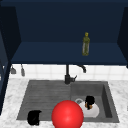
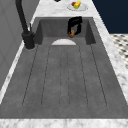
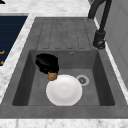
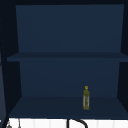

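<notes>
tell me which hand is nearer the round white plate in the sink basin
Right. The right hand hovers at the round white plate, its fingers curled round a small brown object. The left hand sits far left, at the drainboard's front edge.

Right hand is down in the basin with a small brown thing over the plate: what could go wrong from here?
The right hand pinches a small brown object at the white plate's rim; if released it could roll toward the drain. A lower move might knock the plate. The left hand hangs at the sink's front edge.
</notes>
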You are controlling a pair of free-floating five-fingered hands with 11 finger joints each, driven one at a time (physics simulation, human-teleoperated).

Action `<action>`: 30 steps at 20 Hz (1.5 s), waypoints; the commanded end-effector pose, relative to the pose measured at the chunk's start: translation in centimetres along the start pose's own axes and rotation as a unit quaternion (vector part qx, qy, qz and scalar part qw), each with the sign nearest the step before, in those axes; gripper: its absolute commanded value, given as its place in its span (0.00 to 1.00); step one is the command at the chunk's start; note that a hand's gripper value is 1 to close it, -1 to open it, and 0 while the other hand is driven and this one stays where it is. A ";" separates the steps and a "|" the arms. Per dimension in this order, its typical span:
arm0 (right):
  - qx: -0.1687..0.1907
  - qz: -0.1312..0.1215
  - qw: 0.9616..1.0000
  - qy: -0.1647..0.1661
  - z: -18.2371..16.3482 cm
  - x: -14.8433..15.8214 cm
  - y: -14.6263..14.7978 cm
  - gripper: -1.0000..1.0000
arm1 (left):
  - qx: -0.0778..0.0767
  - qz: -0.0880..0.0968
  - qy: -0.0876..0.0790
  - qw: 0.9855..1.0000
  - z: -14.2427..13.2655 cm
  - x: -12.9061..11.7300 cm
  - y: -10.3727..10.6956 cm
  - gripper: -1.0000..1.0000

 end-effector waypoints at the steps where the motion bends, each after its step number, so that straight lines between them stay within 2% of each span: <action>1: -0.026 0.002 1.000 0.011 -1.3 -1.0 2.8 1.00 | 0.000 0.000 0.000 1.000 0.0 0.0 0.0 0.50; 6: -0.022 0.005 1.000 0.002 -4.1 -2.1 6.4 1.00 | 0.000 0.000 0.000 1.000 0.0 0.0 0.0 0.50; 8: -0.010 0.011 1.000 0.002 -5.8 -2.8 7.8 1.00 | 0.000 0.000 0.000 1.000 0.0 0.0 0.0 0.50; 14: -0.007 -0.002 1.000 0.006 -9.7 -4.7 11.4 1.00 | 0.000 0.000 0.000 1.000 0.0 0.0 0.0 0.50; 18: 0.057 -0.008 0.998 0.014 -11.9 -4.6 10.3 1.00 | 0.000 0.000 0.000 1.000 0.0 0.0 0.0 0.50; 20: 0.073 -0.020 0.997 0.016 -13.1 -4.5 10.5 1.00 | 0.000 0.000 0.000 1.000 0.0 0.0 0.0 0.50; 22: 0.099 -0.047 0.994 0.008 -13.6 -4.0 10.6 1.00 | 0.000 0.000 0.000 1.000 0.0 0.0 0.0 0.50; 23: 0.120 -0.041 0.992 0.002 -13.3 -3.1 10.9 1.00 | 0.000 0.000 0.000 1.000 0.0 0.0 0.0 0.50; 24: 0.139 -0.049 0.989 -0.002 -12.9 -2.0 10.8 1.00 | 0.000 0.000 0.000 1.000 0.0 0.0 0.0 0.50; 25: 0.147 -0.054 0.988 0.002 -12.7 -1.6 9.6 1.00 | 0.000 0.000 0.000 1.000 0.0 0.0 0.0 0.50; 26: 0.144 -0.055 0.988 0.000 -12.4 -1.4 8.8 1.00 | 0.000 0.000 0.000 1.000 0.0 0.0 0.0 0.50; 27: 0.119 -0.061 0.991 -0.007 -11.6 -1.9 8.4 0.00 | 0.000 0.000 0.000 1.000 0.0 0.0 0.0 0.50; 28: 0.144 -0.057 0.988 0.001 -12.3 -1.5 7.3 0.00 | 0.000 0.000 0.000 1.000 0.0 0.0 0.0 0.50; 29: 0.136 -0.060 0.989 0.002 -11.8 -1.4 7.7 0.00 | 0.000 0.000 0.000 1.000 0.0 0.0 0.0 0.50; 30: 0.134 -0.052 0.990 0.007 -11.6 -1.2 6.9 0.00 | 0.000 0.000 0.000 1.000 0.0 0.0 0.0 0.50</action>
